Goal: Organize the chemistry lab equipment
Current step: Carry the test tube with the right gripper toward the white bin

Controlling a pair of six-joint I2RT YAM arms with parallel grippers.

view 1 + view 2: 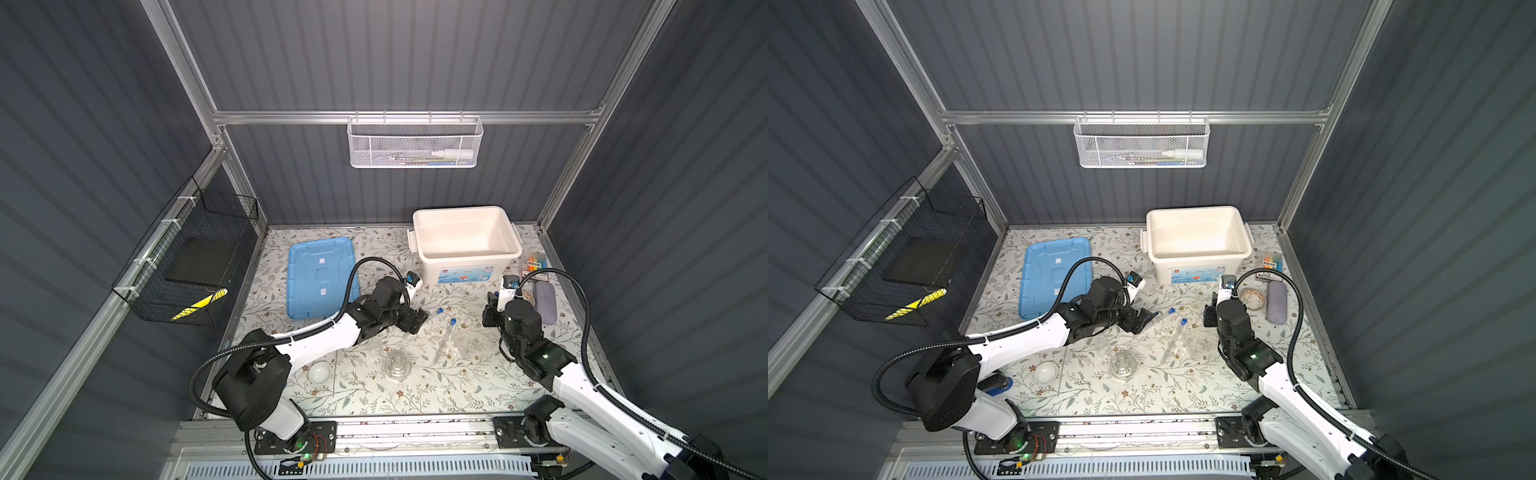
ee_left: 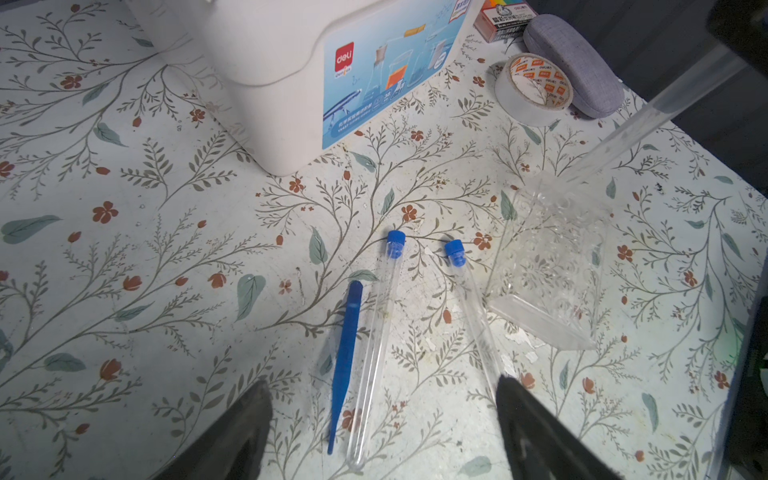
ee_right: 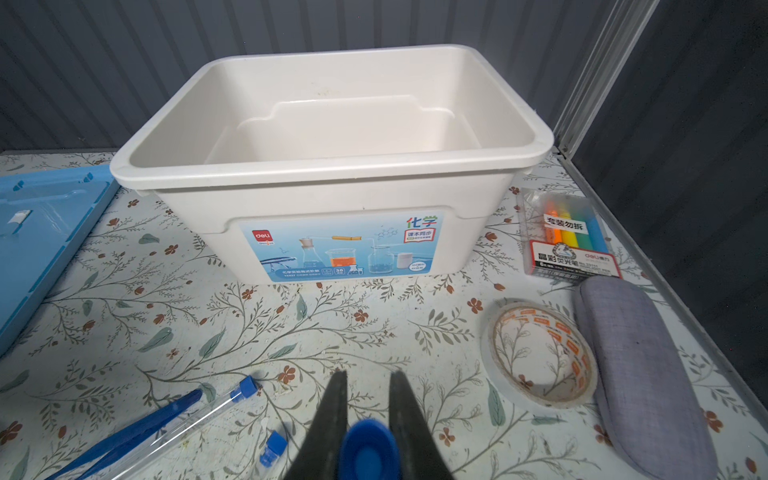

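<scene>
On the floral desk (image 1: 415, 395), left fingers (image 2: 245, 436) gape above blue tweezers (image 2: 345, 361) while right fingers (image 3: 332, 415) clench a blue-capped test tube (image 3: 368, 449).

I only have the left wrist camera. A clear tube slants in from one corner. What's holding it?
Observer: The right gripper is shut on it. It is a third test tube; its blue cap shows in the right wrist view.
Operator: Is anything in the white box yet?
Observer: No. The right wrist view looks into the white box, and nothing lies inside.
Operator: Where is a lid for it?
Observer: A blue lid lies flat on the table, left of the box in both top views.
</scene>
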